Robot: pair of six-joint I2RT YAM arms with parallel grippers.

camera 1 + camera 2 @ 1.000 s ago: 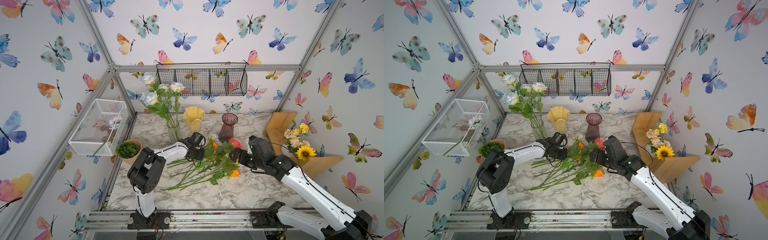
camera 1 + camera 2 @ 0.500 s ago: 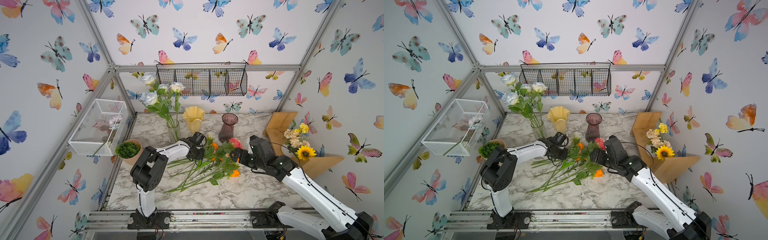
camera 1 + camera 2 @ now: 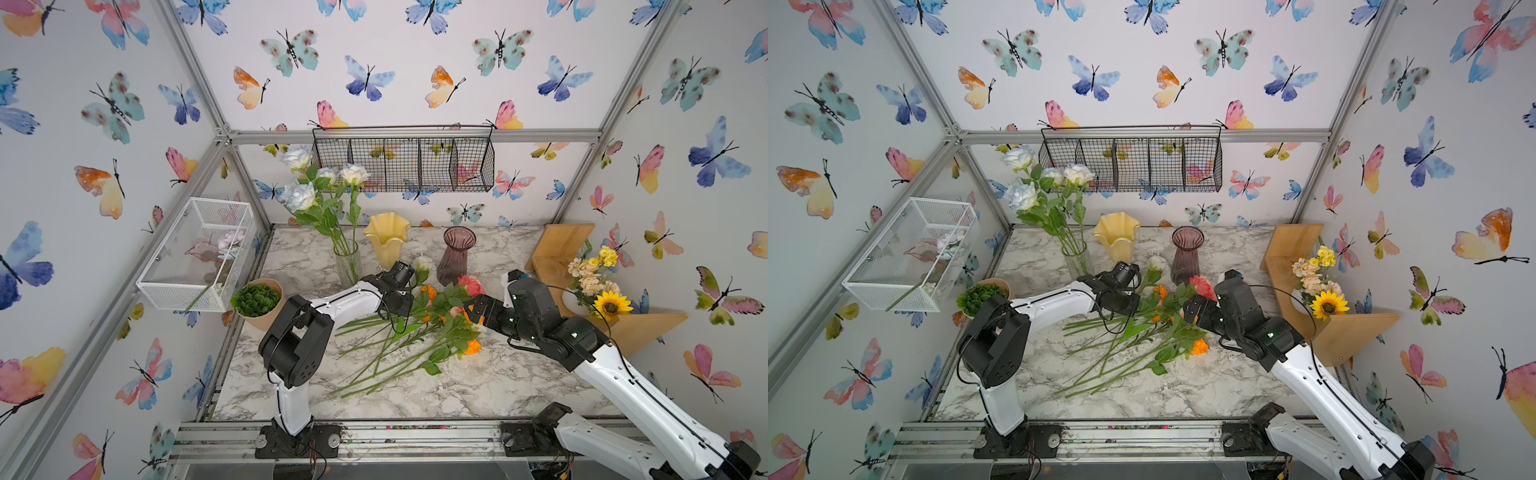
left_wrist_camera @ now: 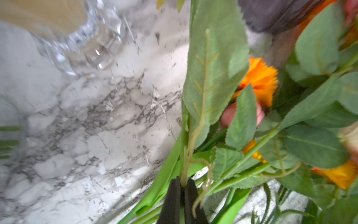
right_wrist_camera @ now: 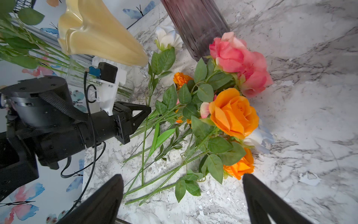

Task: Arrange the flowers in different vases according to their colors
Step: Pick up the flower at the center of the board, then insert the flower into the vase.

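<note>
The left fingers (image 4: pixel 171 201) are pressed together, pinching 1 green stem (image 4: pixel 183 139) of the flowers (image 3: pixel 451 332) heaped mid-frame on the tabletop (image 3: pixel 457 395); the right fingers (image 5: pixel 104 199) hang spread wide near 1 orange rose (image 5: pixel 240 166).

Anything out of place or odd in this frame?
Yes. One pale flower lies in the hanging white wire basket, an odd spot. A white rose lies between the yellow vase and purple vase, outside any vase.

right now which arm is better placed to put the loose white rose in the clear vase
Left. The left gripper is shut on the white rose's stem, near the clear vase; the right gripper hangs open, empty.
</note>
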